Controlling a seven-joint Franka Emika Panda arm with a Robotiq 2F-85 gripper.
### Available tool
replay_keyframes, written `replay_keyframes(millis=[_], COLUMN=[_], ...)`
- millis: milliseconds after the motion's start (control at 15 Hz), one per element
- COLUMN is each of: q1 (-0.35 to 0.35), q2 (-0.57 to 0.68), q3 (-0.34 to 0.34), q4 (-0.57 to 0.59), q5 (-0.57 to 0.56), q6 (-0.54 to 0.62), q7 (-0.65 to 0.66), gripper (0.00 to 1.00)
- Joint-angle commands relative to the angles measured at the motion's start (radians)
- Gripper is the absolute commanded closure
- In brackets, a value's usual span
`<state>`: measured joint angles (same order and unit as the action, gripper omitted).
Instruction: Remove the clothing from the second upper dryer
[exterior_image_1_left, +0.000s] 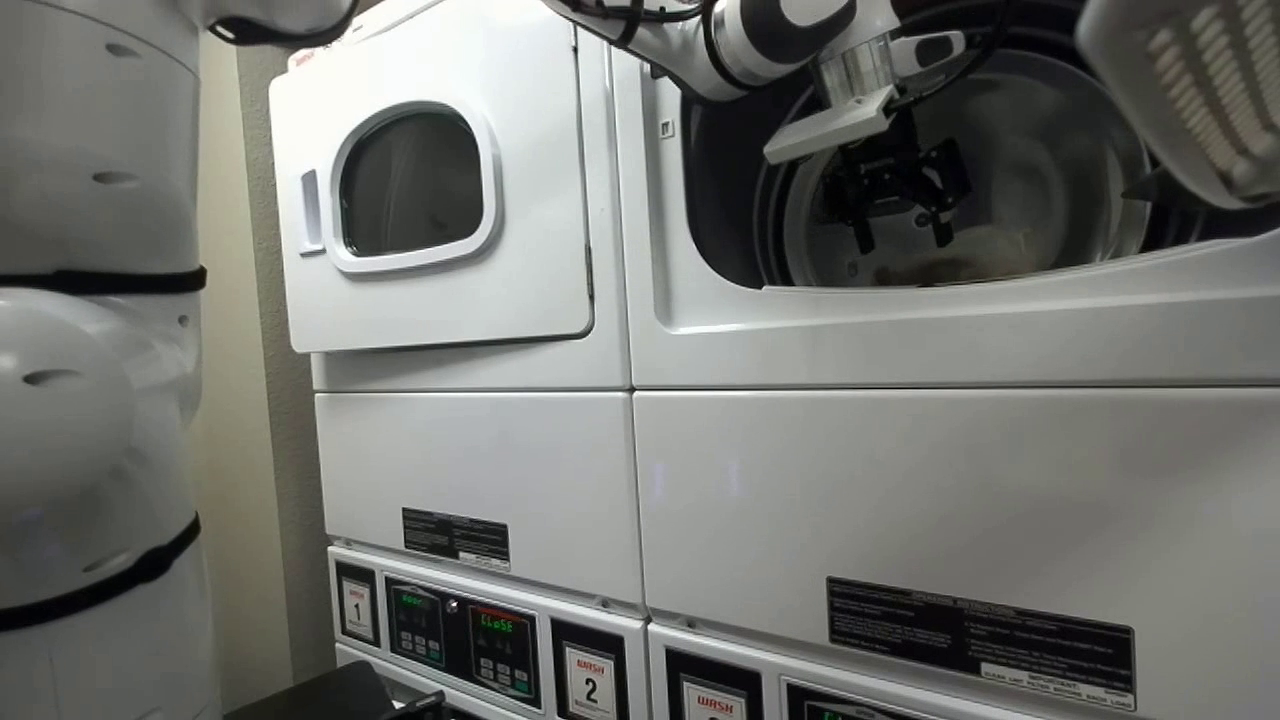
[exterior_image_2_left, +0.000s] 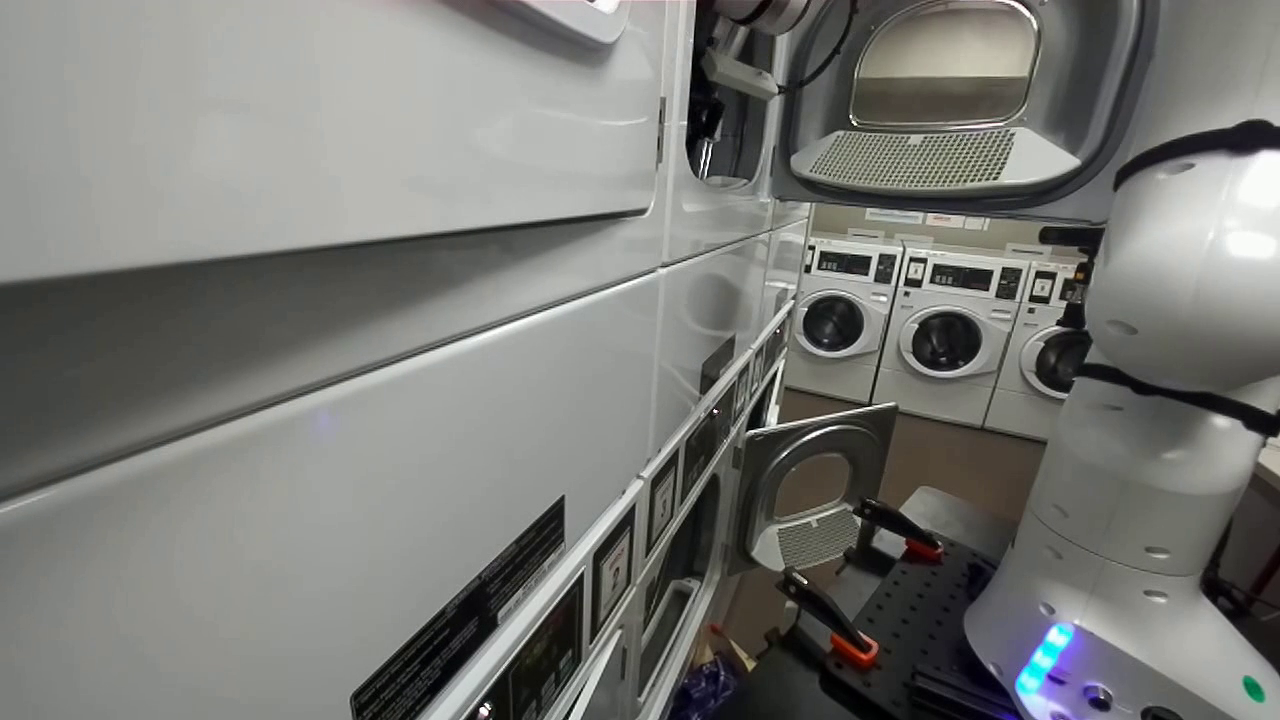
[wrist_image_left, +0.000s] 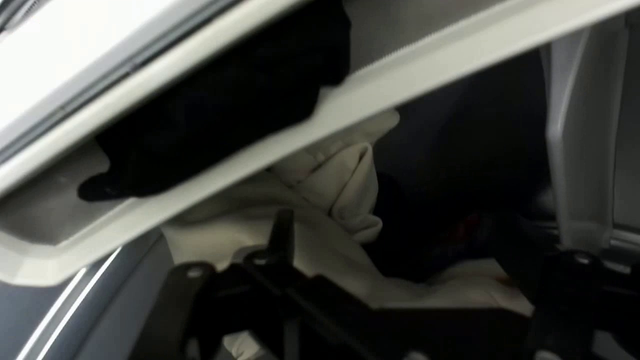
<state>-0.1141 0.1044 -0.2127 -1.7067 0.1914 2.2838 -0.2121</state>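
Plainly, the biggest thing at hand is the open upper dryer (exterior_image_1_left: 900, 345), its mouth at two o'clock in an exterior view; beside it, at ten o'clock, stands a closed dryer (exterior_image_1_left: 450, 310), so the open one is probably the second that the task means. Next in size, the robot arm (exterior_image_2_left: 1110, 480) reaches into the mouth from above, a bend that seems chosen to let it work downward. The open dryer's door (exterior_image_2_left: 1085, 60) hangs wide between one and two o'clock in an exterior view, presumably to leave the mouth free. Inside is the metal drum (exterior_image_1_left: 1050, 170), whose low curve should gather anything loose. Within it, the gripper (exterior_image_1_left: 903, 235) points down toward six o'clock, probably to pick from the drum's floor. Its jaws stand well apart, with nothing seen between them; whether they touch anything, one cannot tell. Smaller still, the pale cloth (wrist_image_left: 335, 255) lies crumpled, apparently inside the drum, at six o'clock in the wrist view, partly behind the gripper's dark parts. Its long axis seems to run from eight o'clock to four o'clock, though the patch at four may be a separate piece. A folded end points up toward two o'clock. Deep shadow at three o'clock hides whether more cloth lies there.
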Motion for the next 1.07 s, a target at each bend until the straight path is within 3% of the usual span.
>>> replay_keyframes(millis=[0,400,1000], q1=[-0.041,-0.092,-0.118], q2=[0.098,0.218,0.293], q3=[0.036,0.056,0.095], q4=[0.090,0.160,0.130], q5=[0.079,0.076,0.070], q6=[0.137,0.371,0.436], q7=[0.021,0.093,0.155], gripper=[0.00,0.00,0.00])
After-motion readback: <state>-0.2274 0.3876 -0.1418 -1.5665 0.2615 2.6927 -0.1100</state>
